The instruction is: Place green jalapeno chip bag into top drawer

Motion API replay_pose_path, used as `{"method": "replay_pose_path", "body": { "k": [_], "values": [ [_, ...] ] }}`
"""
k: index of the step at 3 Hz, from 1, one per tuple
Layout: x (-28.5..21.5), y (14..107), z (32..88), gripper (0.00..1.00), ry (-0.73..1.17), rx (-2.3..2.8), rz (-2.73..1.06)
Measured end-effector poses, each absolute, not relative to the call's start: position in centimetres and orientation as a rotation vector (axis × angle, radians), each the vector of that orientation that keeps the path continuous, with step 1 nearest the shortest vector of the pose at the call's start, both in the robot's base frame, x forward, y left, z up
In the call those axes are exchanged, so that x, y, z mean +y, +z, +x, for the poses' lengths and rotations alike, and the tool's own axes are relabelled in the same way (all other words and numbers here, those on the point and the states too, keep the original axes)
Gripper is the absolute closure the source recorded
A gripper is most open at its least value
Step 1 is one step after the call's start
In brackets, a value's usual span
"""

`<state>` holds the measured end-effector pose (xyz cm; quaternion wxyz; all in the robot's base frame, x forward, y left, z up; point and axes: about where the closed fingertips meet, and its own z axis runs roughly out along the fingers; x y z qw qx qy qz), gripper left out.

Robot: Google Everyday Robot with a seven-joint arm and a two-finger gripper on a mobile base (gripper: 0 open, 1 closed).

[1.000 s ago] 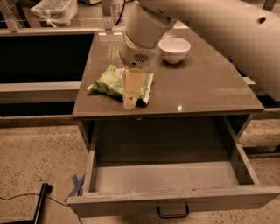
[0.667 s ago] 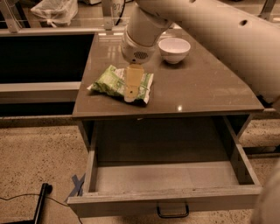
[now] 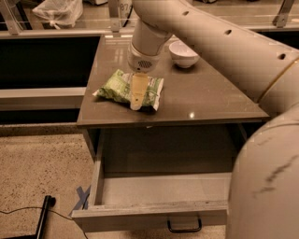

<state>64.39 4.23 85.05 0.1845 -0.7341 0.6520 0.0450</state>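
The green jalapeno chip bag (image 3: 116, 87) lies flat near the front left of the brown cabinet top (image 3: 210, 95). My gripper (image 3: 137, 97) hangs from the pale wrist (image 3: 145, 51) and points down onto the middle of the bag, covering part of it. The top drawer (image 3: 149, 211) stands pulled open below the cabinet top. Its grey inside shows nothing in it, and its dark loop handle (image 3: 184, 228) is at the front. My arm hides the drawer's right end.
A white bowl (image 3: 183, 52) stands at the back of the cabinet top, right of the wrist. My large arm link (image 3: 261, 186) fills the lower right. A clear plastic bag (image 3: 58, 11) lies at the far left back. A black cable and blue tape (image 3: 81, 198) are on the floor at the left.
The gripper stays over the bag, which has not moved. A lower arm link has swung into the lower right of the view and now covers the drawer's right side.
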Motion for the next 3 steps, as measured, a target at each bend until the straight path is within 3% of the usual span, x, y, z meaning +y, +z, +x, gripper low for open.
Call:
{"method": "replay_pose_path", "body": {
  "k": [1,3],
  "values": [
    [4.3,83.6,64.9,0.18,0.158,1.908,-2.062],
    [5.5,82.8,64.8,0.65,0.222,1.924,-2.106]
  ]
}}
